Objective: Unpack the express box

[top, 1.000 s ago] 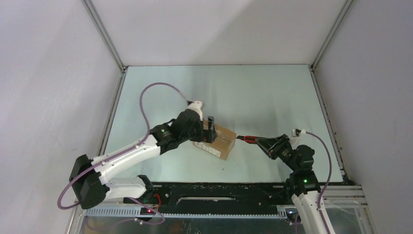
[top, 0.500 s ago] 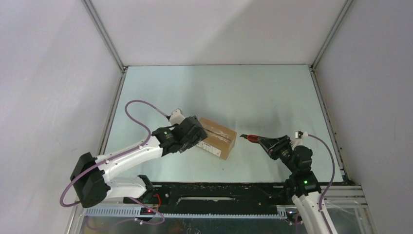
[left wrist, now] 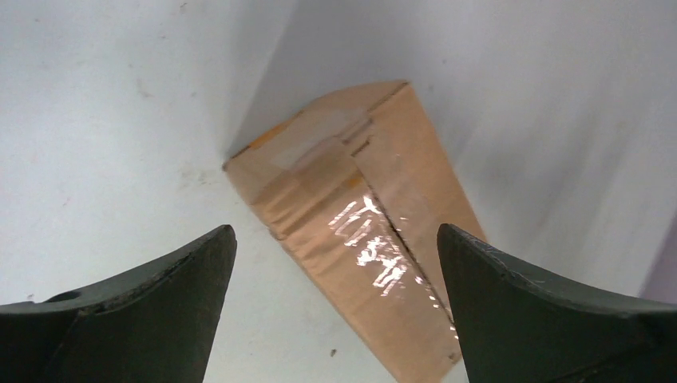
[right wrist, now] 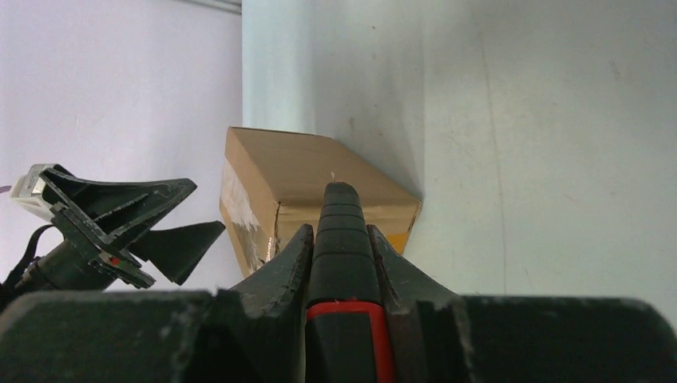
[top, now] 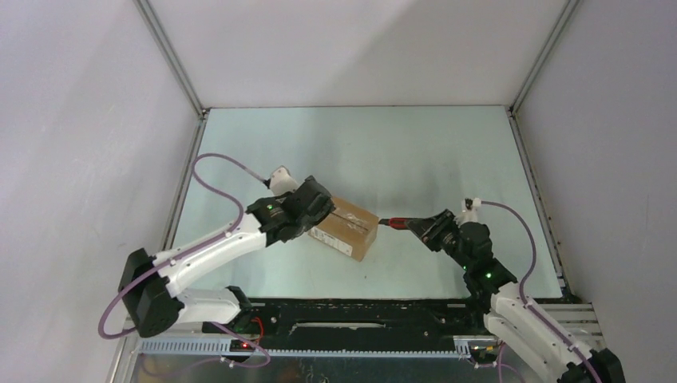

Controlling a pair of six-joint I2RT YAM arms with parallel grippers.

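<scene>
The express box [top: 345,226] lies taped shut on the counter [top: 447,152], between the two arms. The left claw [left wrist: 335,233] is released, its fingers spread wide over the box's left end without gripping it. The right claw [top: 421,228] is clenched on a red-and-black utility knife [right wrist: 343,231], whose tip points at the box's right end.

At bottom centre the right gripper [right wrist: 339,233] clamps a black-and-red knife [right wrist: 342,279] whose tip points at the brown express box [right wrist: 319,169] mid-frame.
</scene>
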